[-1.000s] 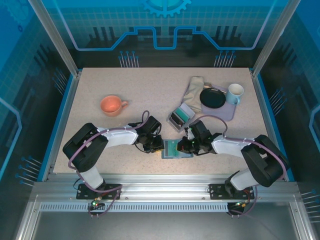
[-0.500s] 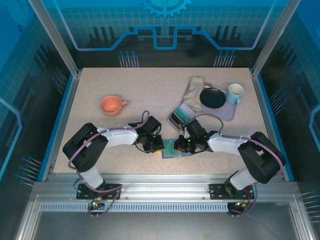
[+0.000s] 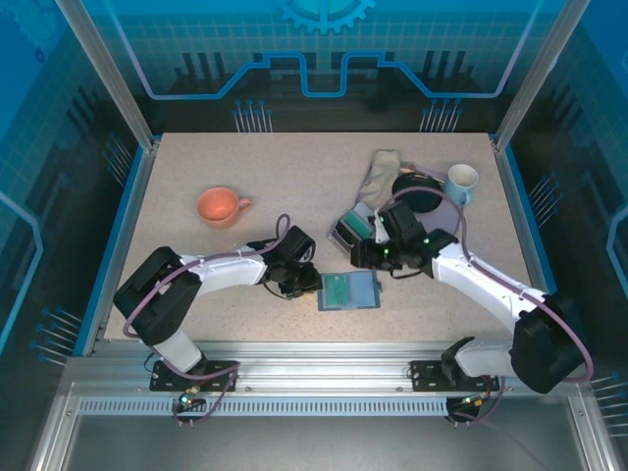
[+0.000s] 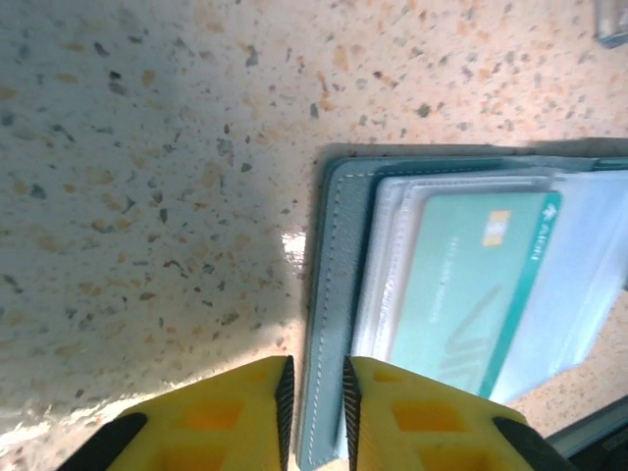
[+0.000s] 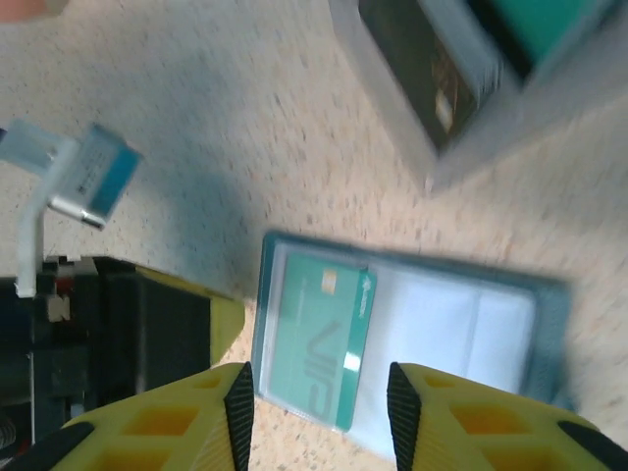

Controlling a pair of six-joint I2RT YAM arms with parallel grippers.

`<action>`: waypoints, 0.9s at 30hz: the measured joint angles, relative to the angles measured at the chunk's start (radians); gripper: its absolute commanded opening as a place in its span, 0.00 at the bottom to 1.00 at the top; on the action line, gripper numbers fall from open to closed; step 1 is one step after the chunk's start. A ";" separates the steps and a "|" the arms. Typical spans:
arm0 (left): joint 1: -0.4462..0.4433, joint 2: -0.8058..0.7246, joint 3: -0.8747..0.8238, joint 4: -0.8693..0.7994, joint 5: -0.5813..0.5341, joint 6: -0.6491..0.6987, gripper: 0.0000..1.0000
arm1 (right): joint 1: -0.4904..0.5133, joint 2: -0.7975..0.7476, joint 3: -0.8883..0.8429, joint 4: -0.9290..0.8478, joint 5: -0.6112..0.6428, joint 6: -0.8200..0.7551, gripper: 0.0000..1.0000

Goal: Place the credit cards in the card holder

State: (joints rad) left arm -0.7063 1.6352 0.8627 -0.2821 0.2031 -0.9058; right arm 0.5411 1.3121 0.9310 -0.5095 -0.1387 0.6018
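Slate-blue card holder edge released by left jaws; right jaws gape empty above teal card.

Left arm and right arm are wearing white shells between black joints, purple-grey cables looping alongside. End effector fingers are showing yellow.

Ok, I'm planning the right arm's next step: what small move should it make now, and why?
Probably move the open, empty right pincer over the grey tray and lower it onto the dark card: one teal card already sits in the card holder, and others wait in the tray.
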 measured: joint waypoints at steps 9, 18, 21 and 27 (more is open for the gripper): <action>0.112 -0.022 0.048 0.019 0.030 -0.011 0.39 | 0.016 0.338 0.378 -0.167 0.188 -0.319 0.38; 0.166 0.020 0.097 0.090 0.074 -0.064 0.41 | 0.070 0.602 0.592 -0.267 0.337 -0.480 0.37; 0.167 0.027 0.099 0.097 0.078 -0.065 0.41 | 0.076 0.639 0.622 -0.281 0.375 -0.503 0.38; 0.167 0.031 0.099 0.105 0.079 -0.083 0.41 | 0.076 0.666 0.633 -0.295 0.419 -0.537 0.38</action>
State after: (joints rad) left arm -0.5392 1.6665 0.9615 -0.1772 0.2817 -0.9890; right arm 0.6174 1.9785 1.5642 -0.8047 0.2806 0.0647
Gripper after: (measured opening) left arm 0.408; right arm 0.380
